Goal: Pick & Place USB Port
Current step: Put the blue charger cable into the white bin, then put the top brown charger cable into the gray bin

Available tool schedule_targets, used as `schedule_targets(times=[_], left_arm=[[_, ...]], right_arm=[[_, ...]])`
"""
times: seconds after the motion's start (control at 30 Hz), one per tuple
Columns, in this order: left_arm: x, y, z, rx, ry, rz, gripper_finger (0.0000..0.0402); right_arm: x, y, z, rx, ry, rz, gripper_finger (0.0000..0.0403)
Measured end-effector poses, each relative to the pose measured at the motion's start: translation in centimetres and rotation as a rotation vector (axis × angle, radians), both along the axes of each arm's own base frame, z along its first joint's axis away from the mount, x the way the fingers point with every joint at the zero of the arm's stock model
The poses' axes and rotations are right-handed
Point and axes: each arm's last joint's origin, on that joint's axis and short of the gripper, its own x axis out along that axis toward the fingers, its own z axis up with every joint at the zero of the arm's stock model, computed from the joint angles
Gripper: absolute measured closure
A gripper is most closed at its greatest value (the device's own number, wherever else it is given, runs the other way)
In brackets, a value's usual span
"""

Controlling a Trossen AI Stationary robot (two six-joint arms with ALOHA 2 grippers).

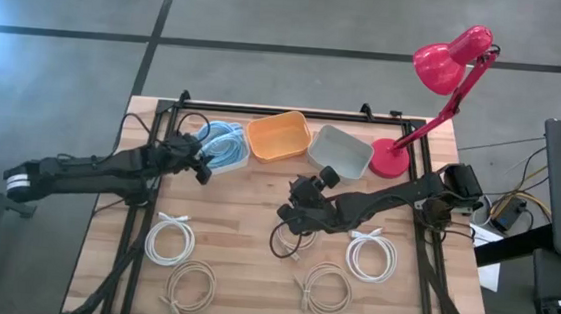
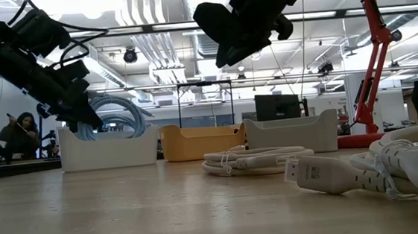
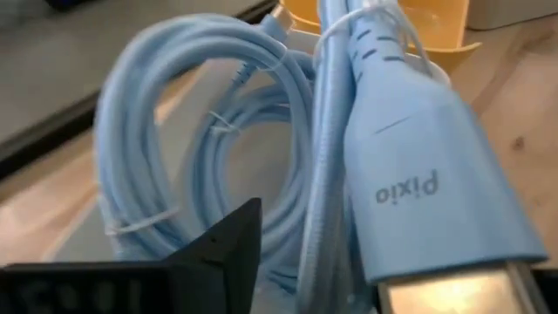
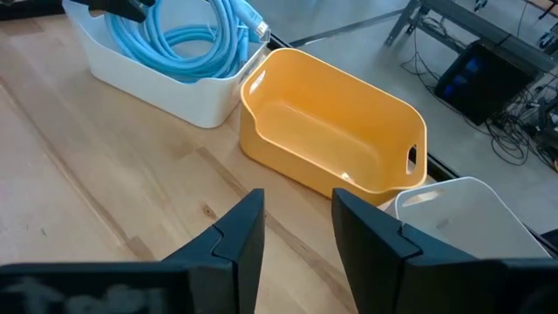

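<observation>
A light blue USB cable (image 1: 223, 145) lies coiled in the white bin (image 1: 232, 163) at the table's far side, with part of the coil (image 2: 115, 113) standing above the bin wall. My left gripper (image 1: 202, 169) hangs open at the bin's near left corner. In its wrist view the blue connector marked Pixio (image 3: 427, 192) sits between its fingers, one finger (image 3: 228, 253) showing. My right gripper (image 1: 291, 210) is open mid-table, raised above a beige coiled cable (image 1: 292, 240) and holding nothing (image 4: 298, 205). My left gripper stands with its fingers on either side of the blue connector (image 3: 436, 262). Its second finger is out of the picture, so I cannot tell whether it touches the connector.
An orange bin (image 1: 278, 139) and a grey bin (image 1: 341, 150) stand beside the white one. A red desk lamp (image 1: 391, 158) is at the far right. White coils (image 1: 171, 239) (image 1: 371, 256) and beige coils (image 1: 190, 285) (image 1: 326, 289) lie on the near half.
</observation>
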Motion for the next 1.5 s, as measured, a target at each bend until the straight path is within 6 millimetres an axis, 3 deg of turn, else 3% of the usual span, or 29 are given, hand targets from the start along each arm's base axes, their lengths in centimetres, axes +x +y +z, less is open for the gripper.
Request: schedule_targets(times=[0.17, 0.47, 0.67, 0.93, 1.07, 1.27, 1.5], left_arm=[[0.0, 0.2, 1.0, 0.054, 0.029, 0.040, 0.0197], [-0.3, 0.2, 3.9, 0.058, 0.101, 0.075, 0.0195], [-0.5, 0.4, 6.5, 0.149, 0.121, 0.144, 0.0195], [-0.4, 0.3, 9.9, 0.190, 0.057, 0.079, 0.0195], [-0.1, 0.0, 9.8, 0.135, 0.013, -0.039, 0.0195], [0.7, -0.2, 8.2, 0.059, -0.062, -0.208, 0.0195], [1.4, -0.1, 6.3, 0.082, -0.148, -0.237, 0.0195]], right_arm=[[0.0, 0.0, 0.0, 0.001, -0.001, 0.000, 0.0278], [0.0, 0.0, 0.0, 0.001, -0.002, -0.001, 0.0289], [0.0, 0.0, 0.0, 0.001, -0.002, -0.001, 0.0294], [0.0, 0.1, -0.1, 0.038, 0.013, 0.030, 0.0284], [0.1, 0.2, -0.2, 0.083, 0.025, 0.063, 0.0278], [0.2, 0.5, -0.4, 0.176, 0.070, 0.153, 0.0260], [0.2, 0.8, -0.6, 0.223, 0.175, 0.319, 0.0224]])
